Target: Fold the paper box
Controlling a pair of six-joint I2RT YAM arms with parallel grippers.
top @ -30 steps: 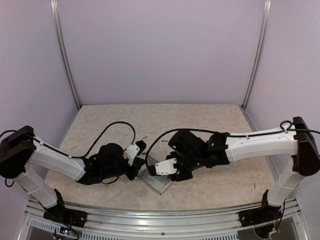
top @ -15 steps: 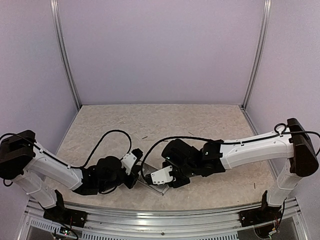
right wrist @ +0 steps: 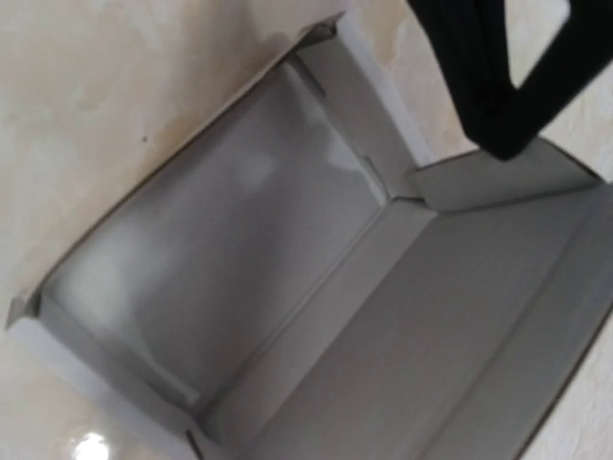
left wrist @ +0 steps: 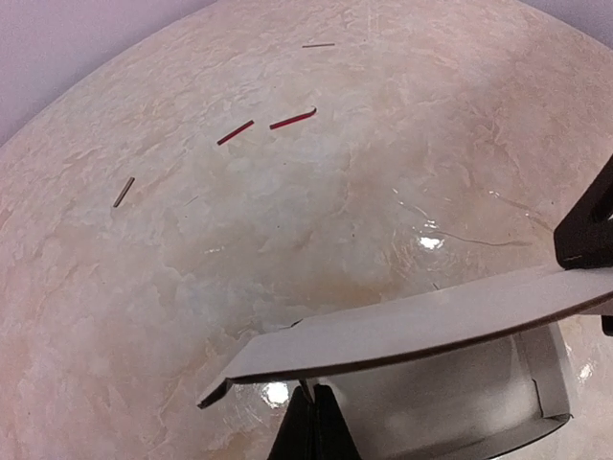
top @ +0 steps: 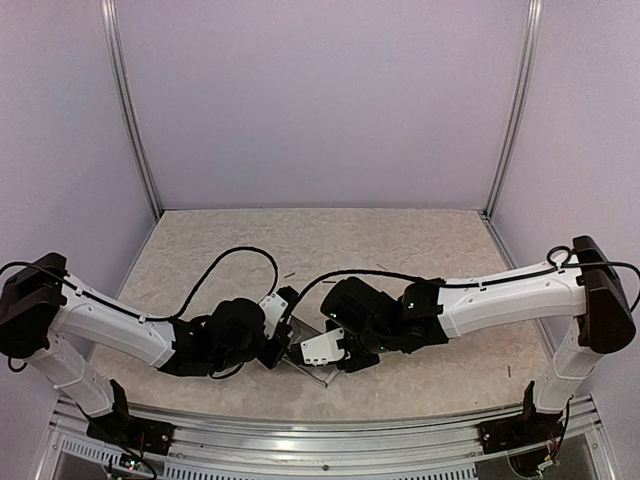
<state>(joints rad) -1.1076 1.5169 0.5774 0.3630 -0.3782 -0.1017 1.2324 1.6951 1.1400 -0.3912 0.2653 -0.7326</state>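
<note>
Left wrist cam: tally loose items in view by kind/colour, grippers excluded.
Paper box: 1
Red slivers: 2
Dark slivers: 2
Total: 5

The paper box (right wrist: 220,268) (blurred) runs off the right wrist view.

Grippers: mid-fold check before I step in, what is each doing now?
Left gripper: closed at the box edge; grip unclear.
Right gripper: at the box edge; how far open cannot be told.
</note>
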